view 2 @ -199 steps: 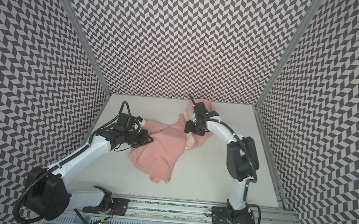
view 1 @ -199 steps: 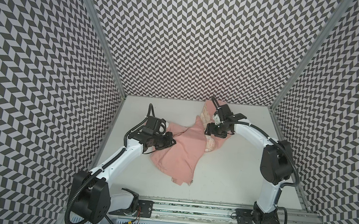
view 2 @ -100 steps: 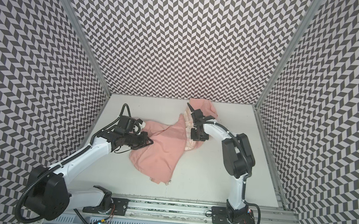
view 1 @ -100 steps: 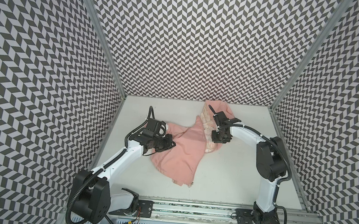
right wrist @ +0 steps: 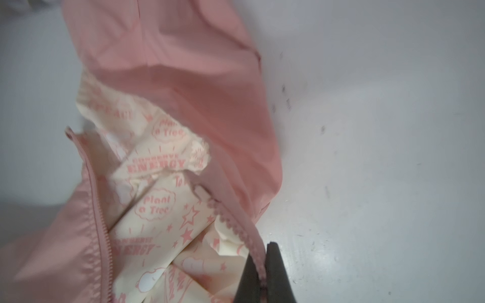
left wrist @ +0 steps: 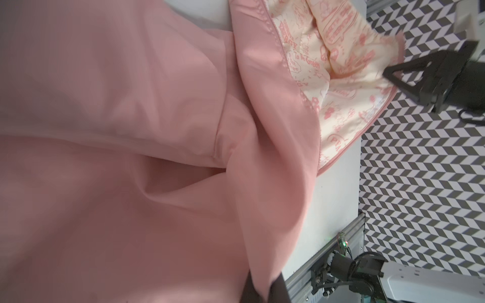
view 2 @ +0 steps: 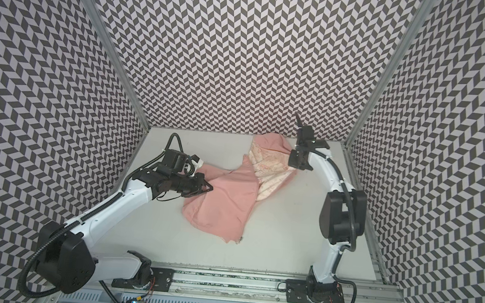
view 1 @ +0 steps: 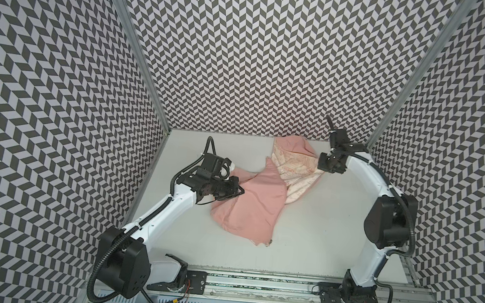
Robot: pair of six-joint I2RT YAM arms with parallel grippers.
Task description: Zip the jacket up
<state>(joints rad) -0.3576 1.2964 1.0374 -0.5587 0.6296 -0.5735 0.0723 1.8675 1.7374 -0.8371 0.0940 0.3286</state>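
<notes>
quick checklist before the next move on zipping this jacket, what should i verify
1. Grip of right hand on one zipper edge: ok, shut on it.
2. Grip of left hand on the jacket: ok, shut on pink fabric.
3. Left hand holds the other zipper side: cannot tell.
4. Zipper sides brought together: not ok, cream lining gapes between them.
5. Slider located: cannot tell.
6. Jacket lying flat: not ok, twisted and bunched.
</notes>
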